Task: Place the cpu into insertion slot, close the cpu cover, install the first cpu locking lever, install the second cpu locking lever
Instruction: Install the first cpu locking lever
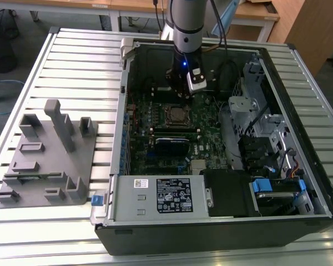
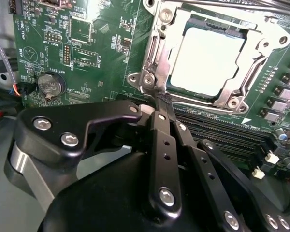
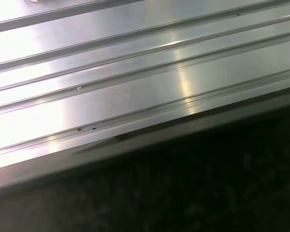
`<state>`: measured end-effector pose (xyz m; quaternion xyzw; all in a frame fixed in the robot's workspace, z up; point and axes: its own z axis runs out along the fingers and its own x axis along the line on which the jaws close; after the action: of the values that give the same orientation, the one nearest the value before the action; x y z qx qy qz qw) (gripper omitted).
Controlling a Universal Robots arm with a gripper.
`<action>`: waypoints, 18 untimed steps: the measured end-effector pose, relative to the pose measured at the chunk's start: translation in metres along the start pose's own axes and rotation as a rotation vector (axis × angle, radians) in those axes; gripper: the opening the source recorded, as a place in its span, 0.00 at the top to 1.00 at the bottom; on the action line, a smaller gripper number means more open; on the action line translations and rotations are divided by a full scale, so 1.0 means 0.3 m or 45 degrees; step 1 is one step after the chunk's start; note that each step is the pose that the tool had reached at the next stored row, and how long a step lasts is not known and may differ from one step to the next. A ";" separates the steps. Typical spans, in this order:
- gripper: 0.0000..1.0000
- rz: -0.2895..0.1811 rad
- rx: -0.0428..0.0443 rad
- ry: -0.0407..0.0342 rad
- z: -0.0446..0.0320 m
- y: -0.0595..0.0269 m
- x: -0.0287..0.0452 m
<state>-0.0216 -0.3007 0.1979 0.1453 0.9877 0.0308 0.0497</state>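
my gripper (image 2: 163,100) fingers pinched shut, empty, beside cpu cover (image 2: 157,48) | cpu (image 2: 208,60) seated | board print partly readable | first wrist view: ribbed table (image 3: 111,63)

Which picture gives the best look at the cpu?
The second wrist view: the cpu is close up, seated under its silver cover, just beyond the gripper. The exterior view shows it as a small square far off. The first wrist view looks at metal slats.

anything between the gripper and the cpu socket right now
Nothing visible. In the second wrist view the black gripper sits with its tip at the corner of the silver metal cpu cover, closed over the silver-grey cpu.
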 end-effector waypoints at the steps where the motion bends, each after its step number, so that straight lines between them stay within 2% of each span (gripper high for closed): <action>1: 0.89 0.000 0.000 0.0001 0.000 0.001 -0.002; 7: 0.89 0.000 -0.001 0.0003 0.001 0.003 -0.008; 11: 0.89 0.001 -0.011 0.0017 0.002 0.002 -0.008; 17: 0.89 0.001 -0.011 0.0011 0.004 0.002 -0.008; 18: 0.89 0.001 -0.015 -0.0005 0.007 0.003 -0.008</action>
<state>-0.0187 -0.3004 0.1961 0.1455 0.9874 0.0365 0.0508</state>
